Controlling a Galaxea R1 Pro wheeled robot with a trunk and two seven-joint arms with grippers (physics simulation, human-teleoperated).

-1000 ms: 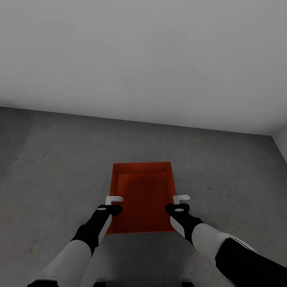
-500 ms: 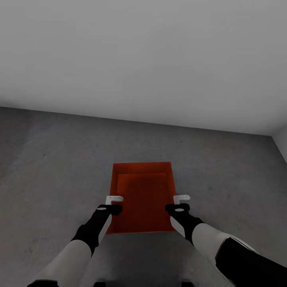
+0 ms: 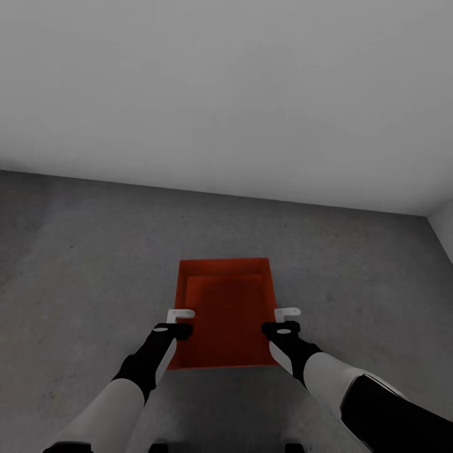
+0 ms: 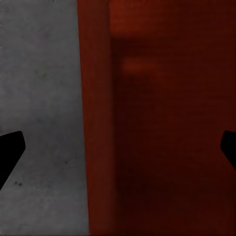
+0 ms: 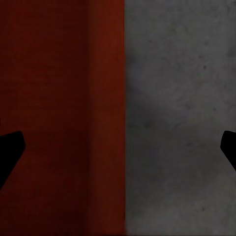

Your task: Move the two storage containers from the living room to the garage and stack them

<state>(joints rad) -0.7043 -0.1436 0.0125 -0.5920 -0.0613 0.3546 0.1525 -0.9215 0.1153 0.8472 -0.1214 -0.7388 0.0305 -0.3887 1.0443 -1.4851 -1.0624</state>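
Orange-red open-top rectangular storage container (image 3: 226, 318) sits on the dark grey mottled concrete floor (image 3: 82, 264) of the garage, directly ahead of the robot. An inner stepped rim shows near its far wall; whether that marks a second bin nested inside cannot be told. Bare concrete lies open on every side of the container, reaching back to the plain white wall (image 3: 226, 94), with a second wall meeting it at the far right corner.

Left gripper (image 3: 180, 318) hangs over the container's left rim, right gripper (image 3: 287, 316) over its right rim. In the left wrist view the gripper (image 4: 118, 147) is spread wide, fingertips at opposite frame edges, straddling the container wall (image 4: 98, 123) without touching it. The right wrist view shows the same of the right gripper (image 5: 118, 147) astride the opposite wall (image 5: 105, 118). Neither holds anything.
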